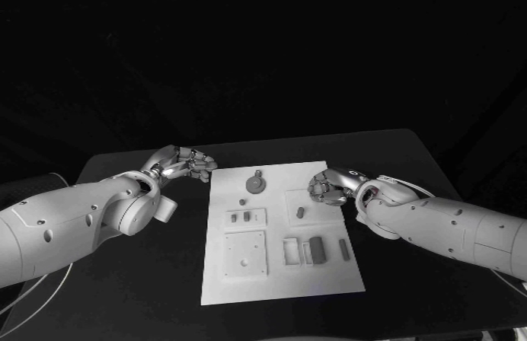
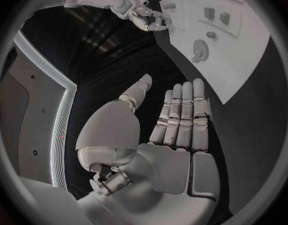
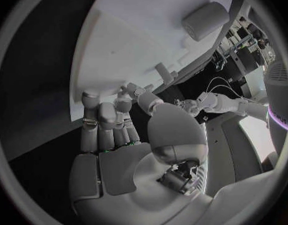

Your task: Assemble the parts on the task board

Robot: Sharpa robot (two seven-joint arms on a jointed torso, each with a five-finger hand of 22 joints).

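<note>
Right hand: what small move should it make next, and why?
Probably curl the fingers onto a small part and lift it. The right hand already sits over the task board's right edge, fingers bent down. Whether it already holds a piece, I cannot tell. The left hand waits beside the board, holding nothing.

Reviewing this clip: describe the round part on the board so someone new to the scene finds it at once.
Start at the white task board in the middle of the black table. Near its far edge, between the two hands, lies the round part. It is the board's one disc-shaped piece; the others near it are small blocks and rectangular plates.
</note>
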